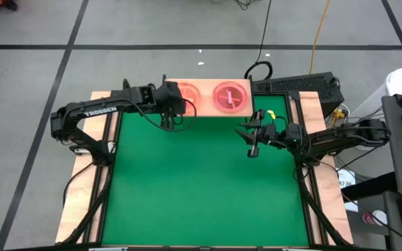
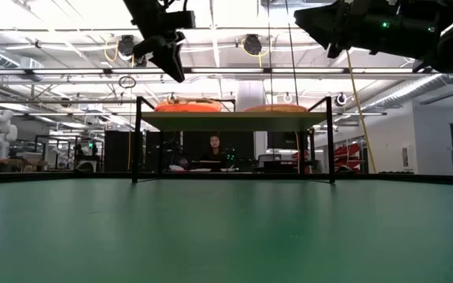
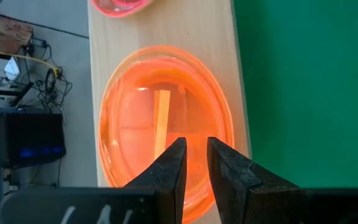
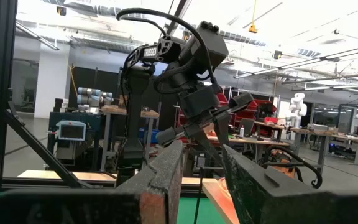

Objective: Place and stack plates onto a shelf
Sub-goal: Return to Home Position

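Note:
The shelf (image 1: 206,101) stands at the mat's far edge, a light-wood board on black legs (image 2: 138,141). Two stacks of plates rest on it: an amber-orange stack (image 1: 187,93) on its left half and a pink one (image 1: 229,96) on its right half. My left gripper (image 3: 196,149) hovers above the amber stack (image 3: 160,118), raised clear of it (image 2: 171,59). Its fingers are open by a narrow gap and hold nothing. My right gripper (image 1: 251,139) hangs open and empty above the mat, near the shelf's right end (image 4: 201,158).
The green mat (image 1: 201,181) covers the table between the arms. A dark box and cables (image 1: 299,87) sit beyond the shelf's right end. Wooden table borders run along both sides. A person (image 2: 213,149) sits in the room far behind the shelf.

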{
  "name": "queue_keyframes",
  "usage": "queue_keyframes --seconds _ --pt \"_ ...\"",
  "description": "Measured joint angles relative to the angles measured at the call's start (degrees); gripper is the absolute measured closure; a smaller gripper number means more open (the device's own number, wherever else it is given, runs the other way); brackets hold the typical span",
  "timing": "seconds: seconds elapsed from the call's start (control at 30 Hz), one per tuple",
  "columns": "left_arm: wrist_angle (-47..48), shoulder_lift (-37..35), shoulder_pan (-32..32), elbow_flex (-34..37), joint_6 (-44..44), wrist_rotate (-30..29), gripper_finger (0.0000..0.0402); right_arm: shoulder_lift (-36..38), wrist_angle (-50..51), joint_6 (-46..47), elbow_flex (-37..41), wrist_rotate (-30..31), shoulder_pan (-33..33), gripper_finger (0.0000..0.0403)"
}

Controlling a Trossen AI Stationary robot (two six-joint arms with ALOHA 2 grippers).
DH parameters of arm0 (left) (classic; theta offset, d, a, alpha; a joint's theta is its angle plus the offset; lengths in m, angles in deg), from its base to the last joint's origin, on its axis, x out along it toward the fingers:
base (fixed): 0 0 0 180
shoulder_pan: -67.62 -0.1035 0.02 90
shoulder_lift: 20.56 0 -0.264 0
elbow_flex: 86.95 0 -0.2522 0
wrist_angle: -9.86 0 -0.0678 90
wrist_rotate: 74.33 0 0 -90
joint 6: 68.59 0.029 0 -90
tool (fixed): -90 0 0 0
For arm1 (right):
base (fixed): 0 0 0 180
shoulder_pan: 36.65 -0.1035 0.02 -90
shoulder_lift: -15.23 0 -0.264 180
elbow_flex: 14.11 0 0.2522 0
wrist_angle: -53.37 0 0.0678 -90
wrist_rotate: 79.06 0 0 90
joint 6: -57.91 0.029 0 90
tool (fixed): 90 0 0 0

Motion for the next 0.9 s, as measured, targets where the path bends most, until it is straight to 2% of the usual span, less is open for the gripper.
queue_keyframes --seconds 0.3,0.6,0.73,0.9 --pt "0.37 0.0 0.0 0.0 -1.25 -2.51 0.0329 0.01 0.0 0.0 0.0 -0.01 0.0 0.0307" --pt "-1.65 0.19 0.57 0.0 -3.43 0.18 0.033 0.35 0.82 1.82 0.0 -0.02 -0.01 0.0307" --pt "-1.59 -3.45 1.91 0.02 -6.64 0.44 0.033 3.91 7.72 4.7 -0.02 1.13 1.0 0.0307" --pt "-0.69 -9.68 3.5 0.02 -10.44 1.61 0.033 12.12 20.25 7.66 -0.07 1.34 3.36 0.0307"
